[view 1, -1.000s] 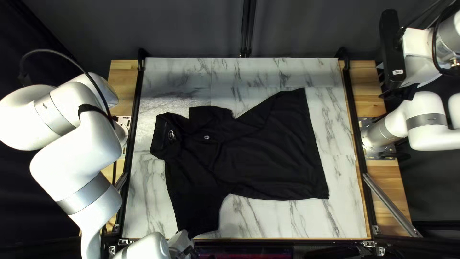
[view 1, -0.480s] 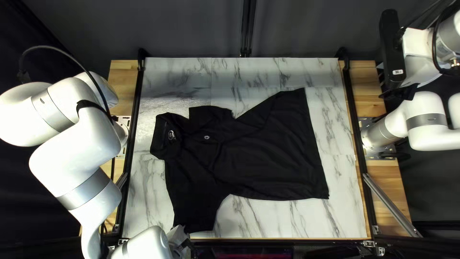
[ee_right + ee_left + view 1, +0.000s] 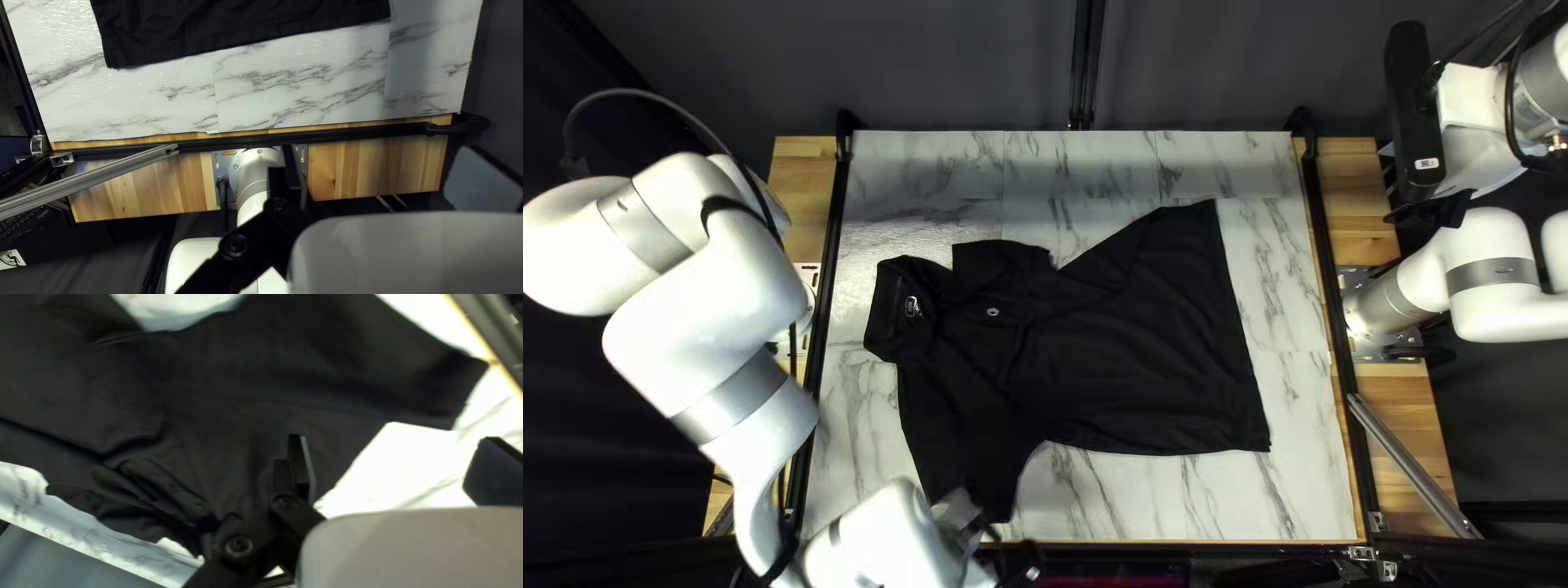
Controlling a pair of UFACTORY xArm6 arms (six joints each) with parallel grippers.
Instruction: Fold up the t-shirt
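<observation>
one black shirt (image 3: 1111, 348) lies on the bench (image 3: 1111, 501), centre of the top left view; likely light and limp, better taken by the lower-left sleeve hem (image 3: 998, 511). left wrist view: left pincer (image 3: 393, 452) spread above shirt. right wrist view: right pincer (image 3: 381, 158) also spread.

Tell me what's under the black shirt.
The shirt lies on the marble-patterned tabletop, which shows beyond its edges. Whatever else might be beneath it is covered, so I can't see that.
</observation>
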